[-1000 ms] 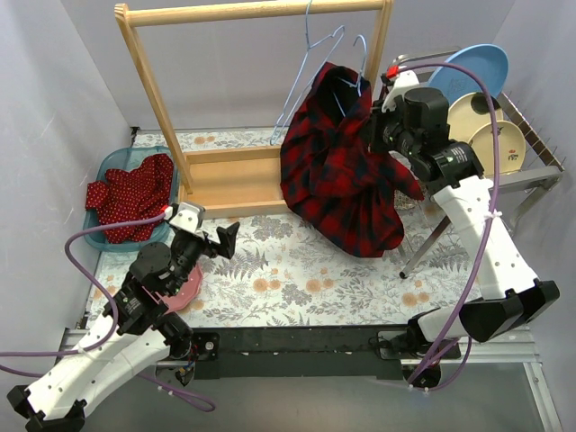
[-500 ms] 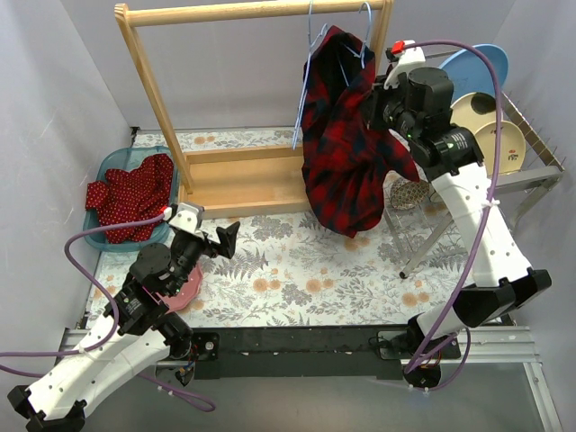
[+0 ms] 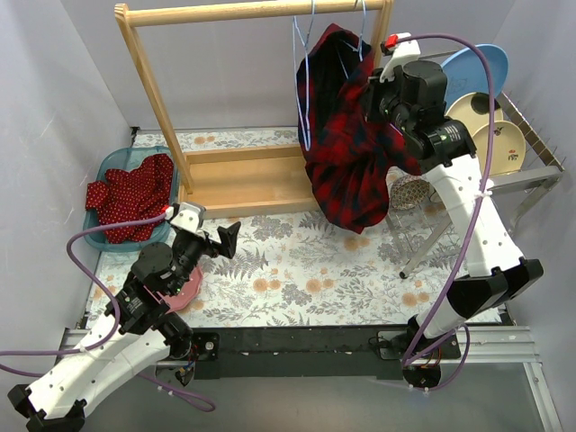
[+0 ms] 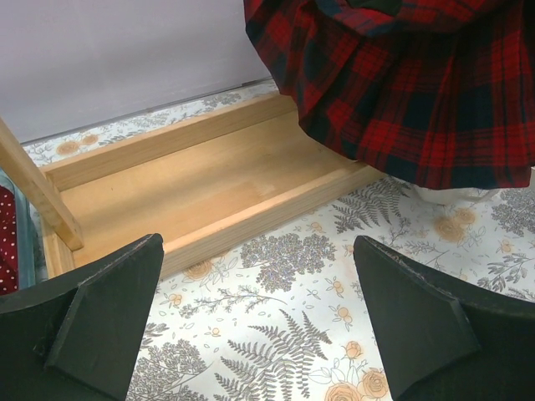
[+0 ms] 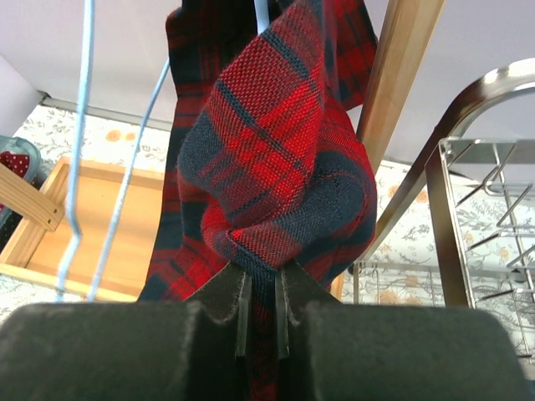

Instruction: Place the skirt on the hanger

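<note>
back at the wooden rack (image 3: 252, 11), right gripper (image 5: 262, 288) is clamped on one skirt (image 5: 276, 167) fold that might slip or shove the hanger (image 5: 123, 194) aside; left gripper (image 4: 257, 251) gapes empty.

Soft, even light is coming from above, and all pictures are looking bright. The bench (image 3: 297, 270) is carrying only faint shadows. The top view is looking sharp. Close to the wrist lenses, the left claw (image 4: 257, 251) and the right claw (image 5: 261, 288) are appearing dark and slightly blurred, while the weave of the skirt (image 5: 276, 184) is showing clearly.
</note>
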Robot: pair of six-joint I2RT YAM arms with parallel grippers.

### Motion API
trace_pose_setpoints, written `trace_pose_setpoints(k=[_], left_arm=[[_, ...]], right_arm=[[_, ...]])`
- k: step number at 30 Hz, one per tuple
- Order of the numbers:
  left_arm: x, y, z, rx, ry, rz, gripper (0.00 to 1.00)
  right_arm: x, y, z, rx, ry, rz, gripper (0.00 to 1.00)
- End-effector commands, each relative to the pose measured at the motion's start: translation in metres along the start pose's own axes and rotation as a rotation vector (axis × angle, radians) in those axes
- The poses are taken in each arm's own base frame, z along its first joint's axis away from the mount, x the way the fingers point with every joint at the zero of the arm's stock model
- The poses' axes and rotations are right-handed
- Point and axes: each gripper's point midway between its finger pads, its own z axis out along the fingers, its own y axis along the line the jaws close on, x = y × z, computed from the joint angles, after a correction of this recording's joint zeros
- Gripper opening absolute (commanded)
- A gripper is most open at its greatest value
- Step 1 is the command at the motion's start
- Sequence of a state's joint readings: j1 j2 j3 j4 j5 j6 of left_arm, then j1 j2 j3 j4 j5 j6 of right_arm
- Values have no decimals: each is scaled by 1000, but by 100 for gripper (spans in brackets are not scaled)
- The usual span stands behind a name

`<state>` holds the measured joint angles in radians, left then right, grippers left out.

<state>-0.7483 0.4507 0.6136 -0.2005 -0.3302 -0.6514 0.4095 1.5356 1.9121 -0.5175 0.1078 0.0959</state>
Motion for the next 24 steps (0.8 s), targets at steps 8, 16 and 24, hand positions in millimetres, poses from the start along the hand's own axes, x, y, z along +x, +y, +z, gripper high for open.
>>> trace_pose_setpoints(k=[8, 16, 24], left_arm=[[4, 1, 3, -12, 2, -4, 98], [5, 1, 3, -10, 5, -5, 98], [5, 0, 3, -7, 6, -3, 98]], right_arm=[[-115, -6, -14, 37, -365, -4, 1], [-108, -19, 10, 43, -342, 17, 1], [-87, -20, 29, 14, -288, 13, 1]])
